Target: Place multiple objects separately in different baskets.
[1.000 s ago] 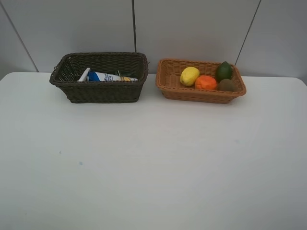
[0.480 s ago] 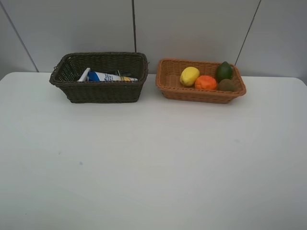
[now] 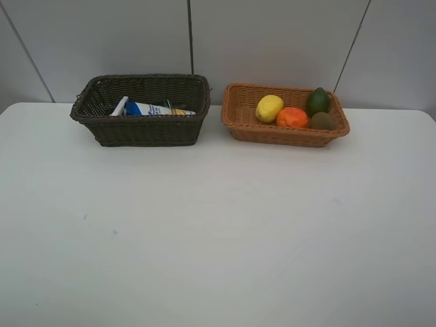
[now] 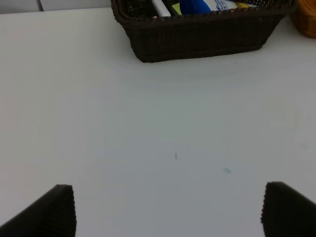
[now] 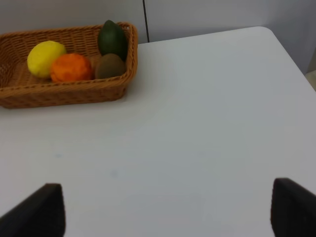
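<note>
Wicker baskets sit side by side at the far edge of our white desk [image 3: 218, 231]. We see the dark brown basket [image 3: 139, 129] holding a white blue-capped tube [image 3: 153, 109], the tan basket [image 3: 283, 134] holding lemon [image 3: 269, 107], orange [image 3: 292, 117], kiwi [image 3: 321, 120] and dark green fruit [image 3: 317, 101]. Our left pincer [image 4: 168, 210] and right pincer [image 5: 168, 212] are spread wide, empty.

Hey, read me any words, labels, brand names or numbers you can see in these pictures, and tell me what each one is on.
No text can be read.
White blue-capped tube in the dark brown basket: dark print on its white body, too small and blurred to read.
Fruit, light tan basket, table: no lettering visible.
</note>
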Available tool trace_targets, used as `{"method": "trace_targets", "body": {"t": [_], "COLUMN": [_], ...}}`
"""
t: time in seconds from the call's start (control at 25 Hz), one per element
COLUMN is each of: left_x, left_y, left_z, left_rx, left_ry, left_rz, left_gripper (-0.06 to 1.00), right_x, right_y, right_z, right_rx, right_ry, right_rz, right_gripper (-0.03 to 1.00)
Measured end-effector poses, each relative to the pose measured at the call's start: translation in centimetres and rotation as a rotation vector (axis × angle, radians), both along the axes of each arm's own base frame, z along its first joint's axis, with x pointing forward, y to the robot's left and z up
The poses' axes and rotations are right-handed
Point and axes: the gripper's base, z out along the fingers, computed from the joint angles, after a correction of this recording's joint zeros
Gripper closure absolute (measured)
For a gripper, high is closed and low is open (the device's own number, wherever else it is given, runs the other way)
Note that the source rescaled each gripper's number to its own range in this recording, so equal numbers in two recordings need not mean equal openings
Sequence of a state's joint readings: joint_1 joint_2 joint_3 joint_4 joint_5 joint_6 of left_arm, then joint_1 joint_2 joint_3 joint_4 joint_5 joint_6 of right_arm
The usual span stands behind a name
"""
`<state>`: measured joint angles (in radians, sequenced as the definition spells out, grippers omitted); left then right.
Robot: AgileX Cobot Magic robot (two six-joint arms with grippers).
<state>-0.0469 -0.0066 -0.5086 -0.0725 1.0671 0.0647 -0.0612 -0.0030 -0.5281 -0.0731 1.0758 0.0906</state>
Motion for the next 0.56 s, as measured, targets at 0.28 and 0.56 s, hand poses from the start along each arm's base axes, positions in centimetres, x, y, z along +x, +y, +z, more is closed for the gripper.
{"method": "trace_targets", "body": {"t": [0.28, 0.56], "left_x": [0.00, 0.00], "left_y": [0.00, 0.00], "left_z": [0.00, 0.00], "left_rx": [0.000, 0.000], "left_ry": [0.000, 0.000], "left_rz": [0.000, 0.000], "left_gripper": [-0.04, -0.04], "right_x": [0.00, 0.01], "right_y": [0.00, 0.00], "right_z": [0.01, 0.01], "right_rx": [0.000, 0.000], "right_ry": [-0.001, -0.002], "right_rz": [0.000, 0.000], "right_gripper": [0.01, 0.01]}}
